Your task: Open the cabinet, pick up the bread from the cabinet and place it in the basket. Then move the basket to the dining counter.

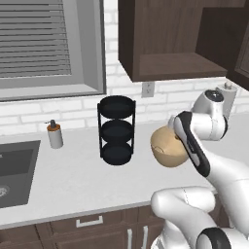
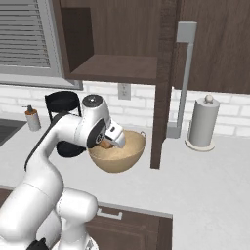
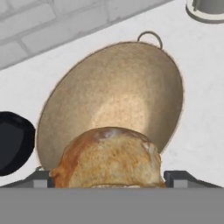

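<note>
The golden-brown bread [image 3: 109,159] sits between my gripper [image 3: 109,178]'s two wide-set fingertips [image 3: 42,178], touching both. It hangs over the near rim of the tan basket [image 3: 113,96], whose wire loop points away. In the right base view the gripper [image 2: 110,141] dips over the basket [image 2: 119,156] with the bread [image 2: 104,144] in it. The cabinet [image 2: 117,63] stands open, its door [image 2: 163,83] swung out edge-on, with its silver handle [image 2: 183,78]. From the left, my arm covers part of the basket [image 1: 164,146]. The dining counter is out of view.
A black three-tier rack [image 1: 116,130] stands left of the basket, a soap dispenser [image 1: 55,134] and sink [image 1: 14,170] further left. A paper towel roll [image 2: 202,122] stands right of the open door. The white worktop [image 2: 205,185] has room in front.
</note>
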Motion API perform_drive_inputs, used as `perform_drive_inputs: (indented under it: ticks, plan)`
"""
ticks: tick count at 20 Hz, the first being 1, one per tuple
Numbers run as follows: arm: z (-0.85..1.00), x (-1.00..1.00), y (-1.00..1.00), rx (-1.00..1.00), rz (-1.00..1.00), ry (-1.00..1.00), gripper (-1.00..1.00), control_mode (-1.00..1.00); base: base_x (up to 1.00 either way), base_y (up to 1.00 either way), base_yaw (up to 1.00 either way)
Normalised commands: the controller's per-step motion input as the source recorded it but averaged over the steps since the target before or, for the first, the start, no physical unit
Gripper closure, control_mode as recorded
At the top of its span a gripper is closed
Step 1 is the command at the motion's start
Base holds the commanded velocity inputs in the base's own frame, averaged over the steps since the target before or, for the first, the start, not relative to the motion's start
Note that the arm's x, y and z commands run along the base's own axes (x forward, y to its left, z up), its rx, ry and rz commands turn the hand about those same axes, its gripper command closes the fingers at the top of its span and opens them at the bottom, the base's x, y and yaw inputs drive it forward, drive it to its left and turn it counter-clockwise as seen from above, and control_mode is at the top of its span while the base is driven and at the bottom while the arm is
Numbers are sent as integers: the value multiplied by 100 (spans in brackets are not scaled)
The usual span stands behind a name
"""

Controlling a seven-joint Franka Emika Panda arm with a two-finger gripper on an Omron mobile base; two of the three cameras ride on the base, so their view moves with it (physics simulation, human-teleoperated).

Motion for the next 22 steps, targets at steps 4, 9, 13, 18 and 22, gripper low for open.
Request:
perform_drive_inputs:
  ticks: [4, 9, 13, 18, 22]
  plan:
    - [-39, 38, -1, 0, 0, 0, 100, -100, 0, 0, 0]
    - [-86, 40, -5, 0, 0, 0, 100, -100, 0, 0, 0]
    - [-30, 54, 0, 0, 0, 0, 100, -100, 0, 0, 0]
    - [-1, 41, 0, 0, 0, 3, 100, -100, 0, 0, 0]
    - [-8, 27, -1, 0, 0, 4, 100, -100, 0, 0, 0]
